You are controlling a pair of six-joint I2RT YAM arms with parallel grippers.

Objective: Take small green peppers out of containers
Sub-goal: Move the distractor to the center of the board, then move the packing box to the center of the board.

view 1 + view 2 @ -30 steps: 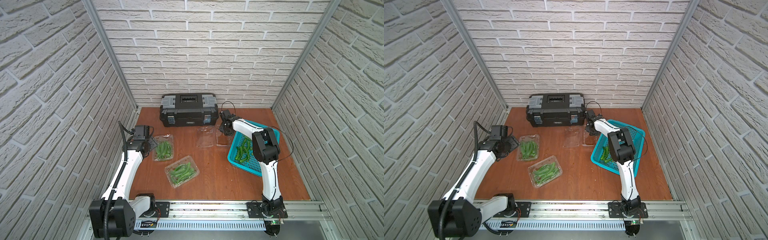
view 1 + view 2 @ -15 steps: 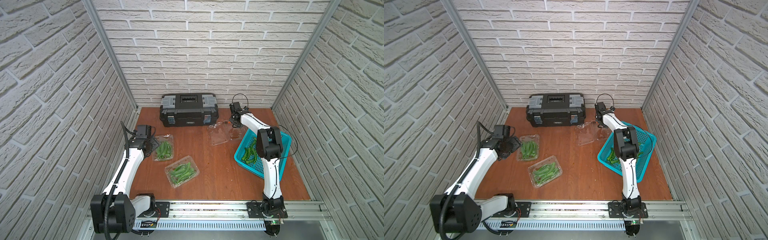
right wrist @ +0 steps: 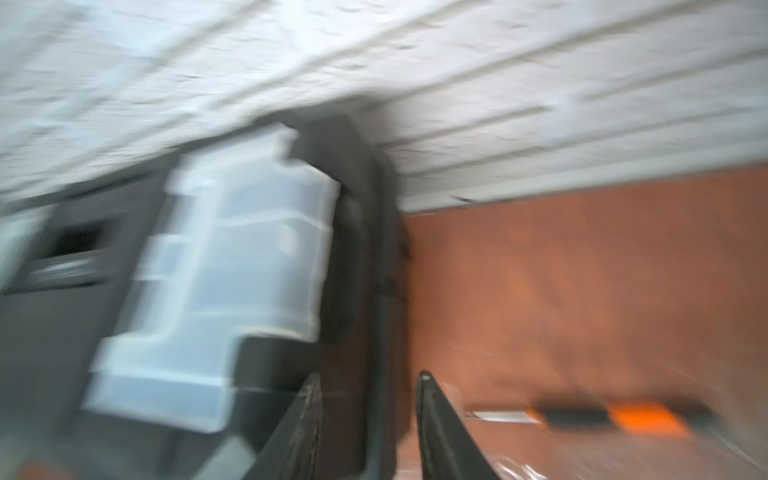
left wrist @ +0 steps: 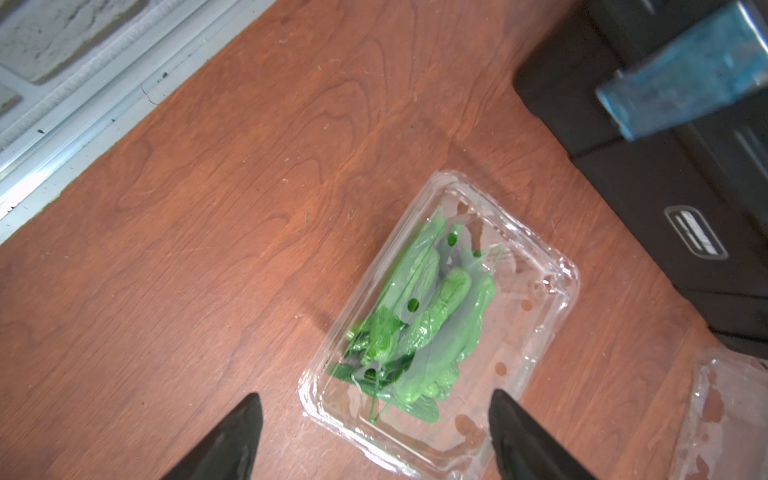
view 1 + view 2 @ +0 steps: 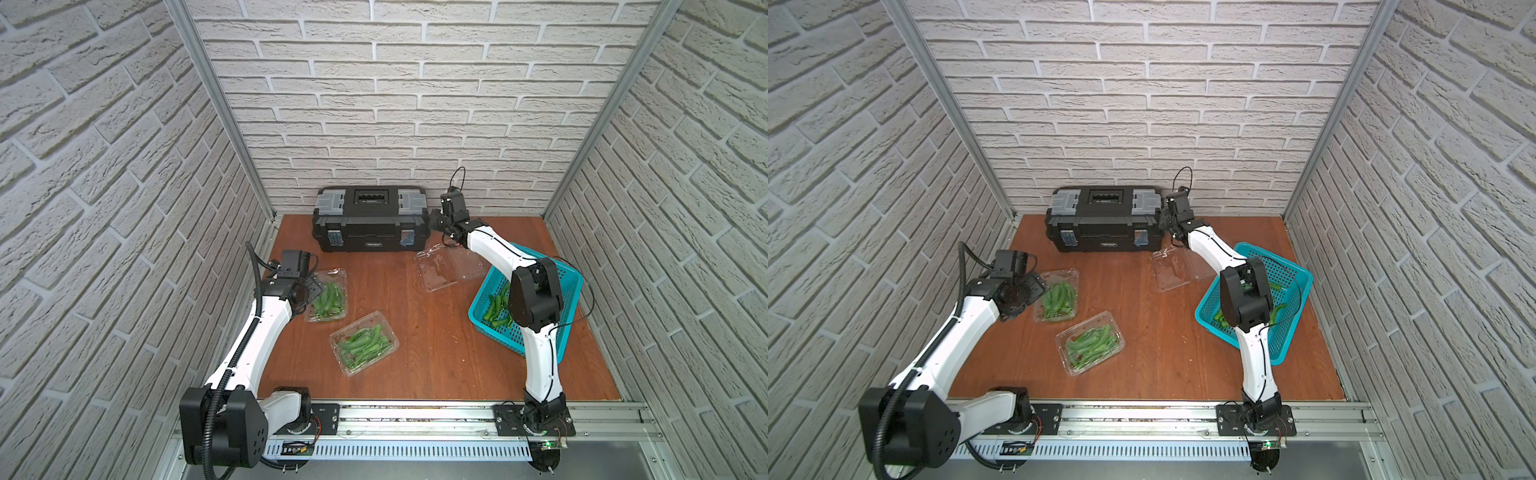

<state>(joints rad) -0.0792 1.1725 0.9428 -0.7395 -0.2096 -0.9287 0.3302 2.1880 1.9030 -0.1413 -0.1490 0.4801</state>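
Left gripper [image 4: 374, 400]: jaws wide apart, holding nothing. In my left wrist view the two black fingertips [image 4: 245, 415] straddle one short end of the left container [image 4: 536, 328]. I cannot tell whether they touch it. Its lid looks closed. The small green peppers [image 4: 436, 324] show hazily through the plastic, heaped toward one long side.

In a top view the same box [image 5: 338, 276] lies on the wooden table [image 5: 436, 365] just beside the left wrist. The front container [image 5: 386, 328] sits near it, closer to the rail and angled, and is also full of peppers [image 5: 365, 343]. The two boxes are close together but apart.

Right gripper [image 3: 369, 376]: the right wrist view is smeared. Even so, the two fingers show a narrow gap with nothing clamped in it. The black toolbox [image 3: 353, 249] with its grey lid panel fills much of the left half of that view.

In both top views this gripper [image 5: 436, 220] is raised at the right end of the toolbox [image 5: 370, 226], which stands against the back wall.

Below and in front of it the empty container [image 5: 438, 272] lies opened out flat, both halves on the table. It sits between the toolbox and the teal basket [image 5: 567, 276].

The basket sits skewed at the table's right side, under the right arm's elbow. A loose heap of peppers [image 5: 496, 309] lies inside it.
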